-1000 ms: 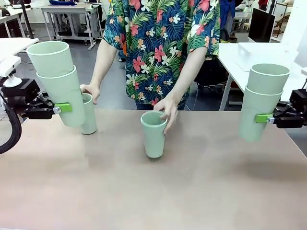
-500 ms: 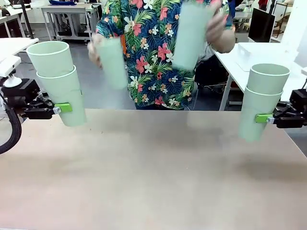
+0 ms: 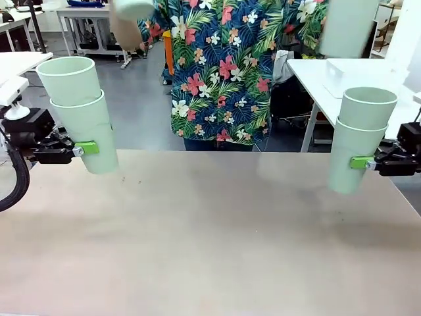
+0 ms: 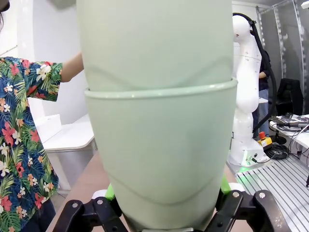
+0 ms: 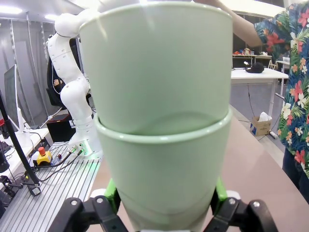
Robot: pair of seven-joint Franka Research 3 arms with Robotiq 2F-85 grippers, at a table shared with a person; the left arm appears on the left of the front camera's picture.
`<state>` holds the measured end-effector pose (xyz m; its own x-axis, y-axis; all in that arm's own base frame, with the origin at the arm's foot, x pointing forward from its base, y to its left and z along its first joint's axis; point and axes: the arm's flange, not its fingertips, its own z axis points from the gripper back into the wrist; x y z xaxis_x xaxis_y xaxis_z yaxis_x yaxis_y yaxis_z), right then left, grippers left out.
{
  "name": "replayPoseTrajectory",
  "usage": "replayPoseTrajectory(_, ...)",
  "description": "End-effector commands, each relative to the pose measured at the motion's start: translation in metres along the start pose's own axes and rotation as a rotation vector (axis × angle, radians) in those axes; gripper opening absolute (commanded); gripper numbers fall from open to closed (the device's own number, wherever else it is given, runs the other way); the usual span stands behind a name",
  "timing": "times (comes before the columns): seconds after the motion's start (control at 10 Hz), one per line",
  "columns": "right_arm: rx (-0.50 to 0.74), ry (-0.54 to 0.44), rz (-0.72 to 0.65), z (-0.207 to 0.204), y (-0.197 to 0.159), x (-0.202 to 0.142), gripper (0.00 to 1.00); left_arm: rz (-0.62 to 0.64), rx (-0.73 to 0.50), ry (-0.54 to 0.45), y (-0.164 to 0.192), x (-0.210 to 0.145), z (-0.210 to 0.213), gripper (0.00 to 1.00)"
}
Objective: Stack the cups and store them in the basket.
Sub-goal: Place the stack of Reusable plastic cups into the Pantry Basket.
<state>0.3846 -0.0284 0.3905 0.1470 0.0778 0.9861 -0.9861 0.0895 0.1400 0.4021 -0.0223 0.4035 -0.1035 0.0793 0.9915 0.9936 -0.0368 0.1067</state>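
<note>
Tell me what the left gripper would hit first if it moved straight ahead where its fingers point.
The left gripper, shut on its two-cup stack, points across the table. The way looks free until the other stack in the right gripper, though depth is unclear.

We saw a brown table [image 3: 210, 250] with a person [image 3: 227, 105] in a floral shirt [image 3: 217, 46] standing at its far side, a white side table [image 3: 322, 78] and a dark monitor [image 3: 358, 33] behind to the right, and a workbench [image 3: 82, 13] far back on the left.
</note>
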Motion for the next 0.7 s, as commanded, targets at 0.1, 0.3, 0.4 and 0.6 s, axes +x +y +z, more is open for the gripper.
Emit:
replayPoseTrajectory(0.1, -0.001, 0.002, 0.008, 0.0002, -0.0013, 0.0036, 0.87, -0.008, -0.001, -0.005, -0.0003, 0.0022, 0.0001, 0.84)
replayPoseTrajectory(0.3, -0.001, 0.002, 0.008, 0.0002, -0.0013, 0.0036, 0.87, -0.008, -0.001, -0.005, -0.0003, 0.0022, 0.0001, 0.84)
replayPoseTrajectory(0.4, -0.001, 0.002, 0.008, 0.0002, -0.0013, 0.0036, 0.87, -0.008, -0.001, -0.005, -0.0003, 0.0022, 0.0001, 0.84)
replayPoseTrajectory(0.6, -0.001, 0.002, 0.008, 0.0002, -0.0013, 0.0036, 0.87, -0.008, -0.001, -0.005, -0.0003, 0.0022, 0.0001, 0.84)
